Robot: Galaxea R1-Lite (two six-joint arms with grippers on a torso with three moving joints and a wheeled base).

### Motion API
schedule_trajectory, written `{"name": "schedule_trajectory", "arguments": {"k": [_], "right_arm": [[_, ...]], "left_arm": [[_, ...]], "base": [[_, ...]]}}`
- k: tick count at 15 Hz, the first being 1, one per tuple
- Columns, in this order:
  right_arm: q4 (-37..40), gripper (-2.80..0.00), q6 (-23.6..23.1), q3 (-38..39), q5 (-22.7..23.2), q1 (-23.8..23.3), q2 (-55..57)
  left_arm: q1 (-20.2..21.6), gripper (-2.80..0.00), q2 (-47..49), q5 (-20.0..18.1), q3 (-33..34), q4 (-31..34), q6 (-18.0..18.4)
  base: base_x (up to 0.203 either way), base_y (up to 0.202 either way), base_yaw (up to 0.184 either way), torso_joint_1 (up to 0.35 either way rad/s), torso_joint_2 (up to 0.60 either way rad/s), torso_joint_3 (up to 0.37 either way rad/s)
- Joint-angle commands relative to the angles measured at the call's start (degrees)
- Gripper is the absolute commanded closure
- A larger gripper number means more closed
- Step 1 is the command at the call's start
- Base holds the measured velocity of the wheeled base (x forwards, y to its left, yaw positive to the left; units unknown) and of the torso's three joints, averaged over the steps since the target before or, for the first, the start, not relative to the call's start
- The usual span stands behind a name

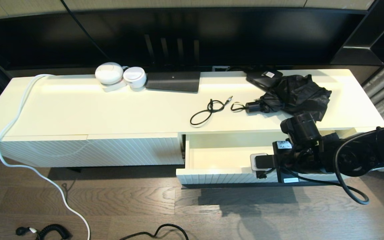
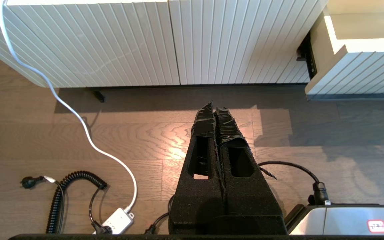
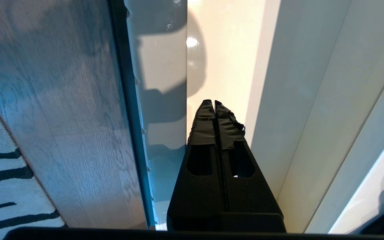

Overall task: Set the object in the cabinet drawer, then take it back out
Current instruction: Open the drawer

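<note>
The cabinet drawer [image 1: 218, 156] stands pulled out at the cabinet's right end, its glossy cream interior [image 3: 218, 66] bare where it shows. Its ribbed front [image 2: 362, 66] also appears in the left wrist view. My right gripper [image 1: 258, 163] hangs at the drawer's front edge, pointing nearly straight down. That gripper [image 3: 213, 101] is shut with nothing between its fingers. On the cabinet top behind the drawer lie a folded black umbrella [image 1: 292, 95] and a looped black cable [image 1: 208, 111]. My left gripper [image 2: 214, 106] is shut and empty, parked high over the wooden floor in front of the cabinet's closed ribbed panels.
Two white round devices [image 1: 108, 72] [image 1: 134, 77], a black screen base [image 1: 173, 81] and a black box [image 1: 263, 78] stand along the back of the cabinet top. A white cable [image 1: 8, 133] drapes off the left end onto the floor. Black cords [image 2: 58, 196] lie on the floor.
</note>
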Motion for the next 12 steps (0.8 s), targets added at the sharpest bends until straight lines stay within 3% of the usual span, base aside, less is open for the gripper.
{"name": "schedule_trajectory", "arguments": {"k": [1,12], "right_arm": [[0.08,0.0,-0.32,0.62,0.03,0.18,-0.77],[-0.01,0.0,1.0,7.09,0.03,2.02,-2.76]], "left_arm": [[0.0,0.0,0.0,0.0,0.0,-0.02,-0.04],[0.0,0.0,0.0,0.0,0.0,-0.02,-0.04]], "base": [[0.0,0.0,0.0,0.0,0.0,0.0],[0.0,0.0,0.0,0.0,0.0,0.0]]}}
